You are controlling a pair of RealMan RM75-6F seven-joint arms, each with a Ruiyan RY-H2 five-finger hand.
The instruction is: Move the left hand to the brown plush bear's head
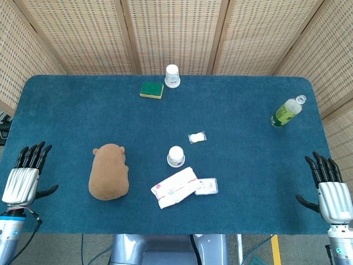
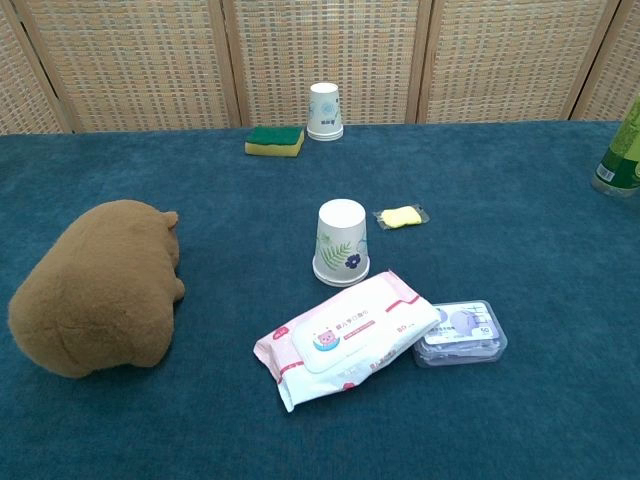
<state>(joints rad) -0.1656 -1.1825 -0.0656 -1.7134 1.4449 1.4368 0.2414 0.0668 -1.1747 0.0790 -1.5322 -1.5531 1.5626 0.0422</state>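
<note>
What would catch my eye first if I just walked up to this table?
Probably the brown bear, lying on the blue table near the front left. Next, the two metal hands with black fingers at the front corners, the left hand and right hand, both open and holding nothing. A pack of wipes lies front and centre.

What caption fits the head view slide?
Left hand open at table edge, apart from brown plush bear.

The bear (image 1: 109, 172) is plain brown on a dark teal table (image 1: 248, 182). The sponge (image 1: 151, 89) is green over yellow; the near cup (image 2: 341, 241) is white with dark leaves. The wipes (image 2: 347, 335) are pink and white, the bottle (image 1: 287, 111) green.
</note>
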